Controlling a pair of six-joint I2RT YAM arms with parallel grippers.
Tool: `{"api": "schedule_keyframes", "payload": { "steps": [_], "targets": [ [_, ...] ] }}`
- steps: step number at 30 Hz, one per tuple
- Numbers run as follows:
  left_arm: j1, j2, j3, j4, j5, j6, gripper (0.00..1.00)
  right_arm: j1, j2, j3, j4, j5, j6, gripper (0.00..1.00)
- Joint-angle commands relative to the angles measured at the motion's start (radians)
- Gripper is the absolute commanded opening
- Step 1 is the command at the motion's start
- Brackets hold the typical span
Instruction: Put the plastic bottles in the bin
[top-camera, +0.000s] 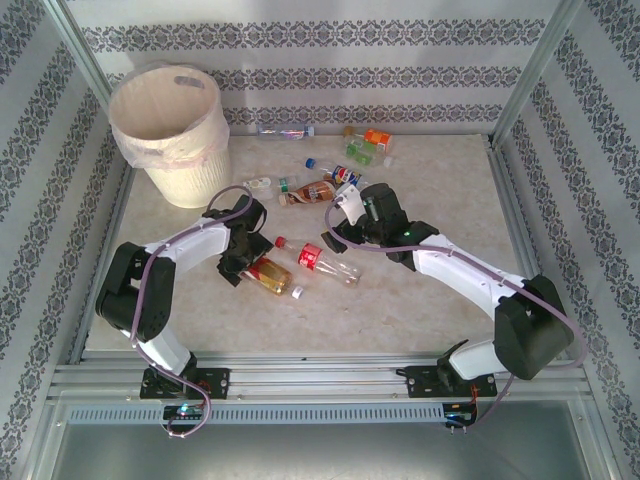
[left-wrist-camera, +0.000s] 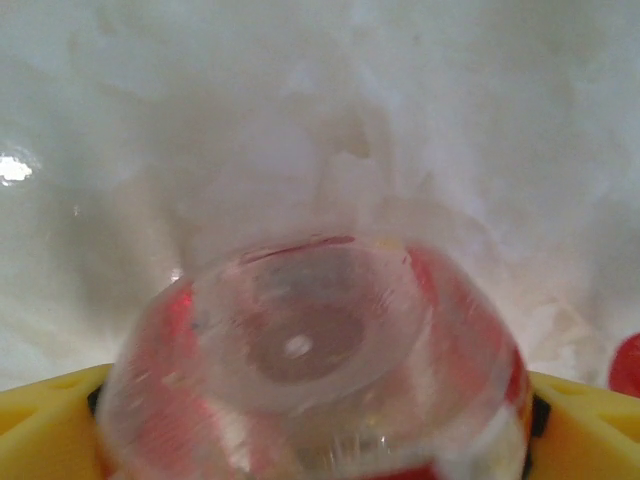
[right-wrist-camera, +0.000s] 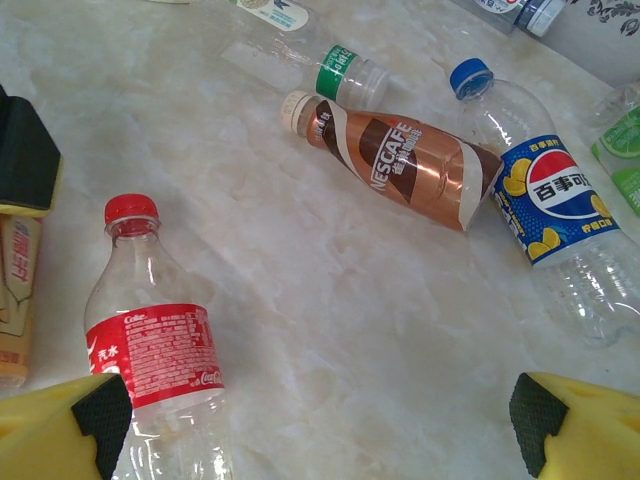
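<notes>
The cream bin (top-camera: 165, 130) with a pinkish liner stands at the far left. My left gripper (top-camera: 243, 258) is low over a clear bottle with a red and yellow label (top-camera: 272, 277) lying on the table. In the left wrist view that bottle's base (left-wrist-camera: 300, 345) sits between the yellow fingers (left-wrist-camera: 40, 410), which flank it closely; whether they press it does not show. My right gripper (right-wrist-camera: 320, 420) is open above bare table, with a red-labelled cola bottle (right-wrist-camera: 150, 350) by its left finger. Ahead of it lie a brown coffee bottle (right-wrist-camera: 400, 160) and a blue-labelled cola bottle (right-wrist-camera: 545, 200).
More bottles lie toward the back: a green-labelled one (right-wrist-camera: 345, 72), green and orange ones (top-camera: 368, 145), one against the back wall (top-camera: 285, 130) and a small pale one (top-camera: 258, 184). Patterned walls and metal posts close in the marble table (top-camera: 420, 300).
</notes>
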Motion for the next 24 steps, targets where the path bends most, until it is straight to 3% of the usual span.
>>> {"api": "schedule_keyframes", "payload": {
  "steps": [1,8,15,24],
  "targets": [
    [-0.011,0.004,-0.021,0.029,-0.033,-0.015,0.85,0.0,-0.018,-0.01,0.027,0.016,0.009,0.98],
    [-0.01,-0.029,-0.025,0.045,-0.078,0.016,0.69,0.007,-0.011,-0.03,0.04,-0.067,-0.011,0.98],
    [-0.007,-0.106,-0.052,0.075,-0.138,0.091,0.65,0.041,0.064,-0.008,-0.03,-0.16,-0.067,0.98],
    [-0.005,-0.292,-0.038,0.066,-0.282,0.297,0.63,0.09,0.199,0.049,-0.065,-0.05,-0.108,0.98]
  ]
}}
